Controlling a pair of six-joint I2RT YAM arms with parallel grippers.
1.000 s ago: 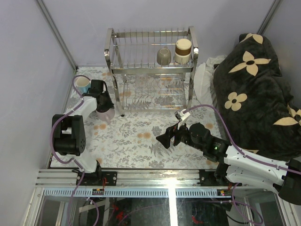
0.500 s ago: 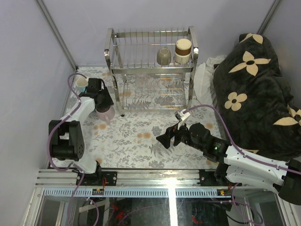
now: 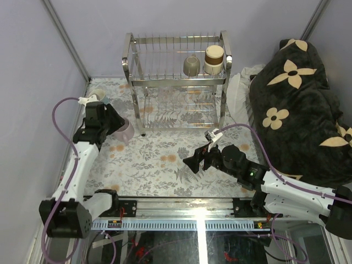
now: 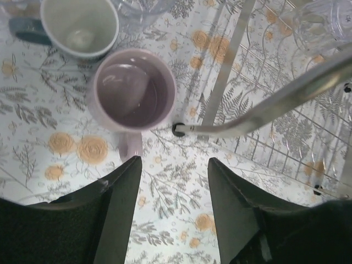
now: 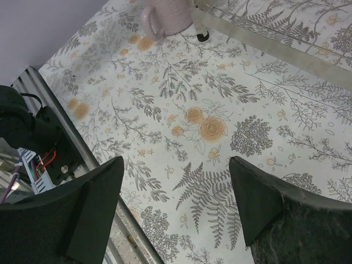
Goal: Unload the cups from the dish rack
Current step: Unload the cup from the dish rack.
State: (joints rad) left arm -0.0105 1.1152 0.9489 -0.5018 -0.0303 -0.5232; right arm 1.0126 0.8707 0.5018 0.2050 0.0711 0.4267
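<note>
Behind the left arm (image 3: pixel 82 157), the light blue mug (image 3: pixel 98 94) is half hidden.

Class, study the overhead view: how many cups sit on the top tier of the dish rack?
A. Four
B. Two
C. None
B: an olive-grey mug and a brown-and-cream cup sit side by side at the right end of the top tier of the dish rack; no other cup is on that tier.
</note>
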